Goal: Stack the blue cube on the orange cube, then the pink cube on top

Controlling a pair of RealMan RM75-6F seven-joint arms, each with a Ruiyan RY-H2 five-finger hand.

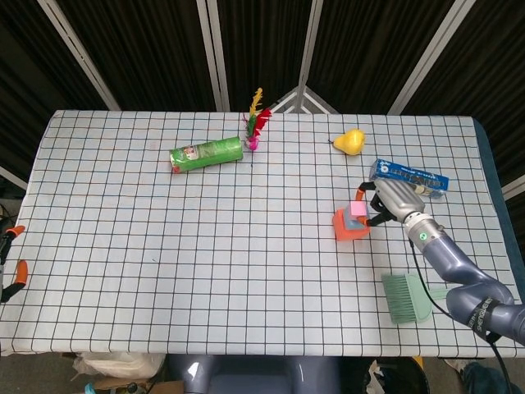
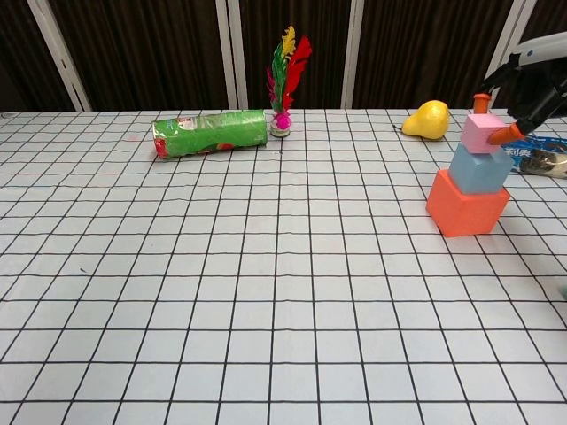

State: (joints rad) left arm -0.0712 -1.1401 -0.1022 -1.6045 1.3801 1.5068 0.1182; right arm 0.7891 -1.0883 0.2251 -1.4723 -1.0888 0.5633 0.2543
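Observation:
The orange cube stands on the table at the right, and the blue cube sits on top of it. On the blue cube rests the pink cube, a little tilted. My right hand pinches the pink cube between two orange fingertips. In the head view the pink cube covers most of the blue one above the orange cube, with my right hand just to their right. My left hand shows only at the far left edge, off the table, fingers apart and holding nothing.
A yellow pear and a blue packet lie behind the stack. A green can lies on its side beside a feather shuttlecock at the back. A green brush lies near the front right.

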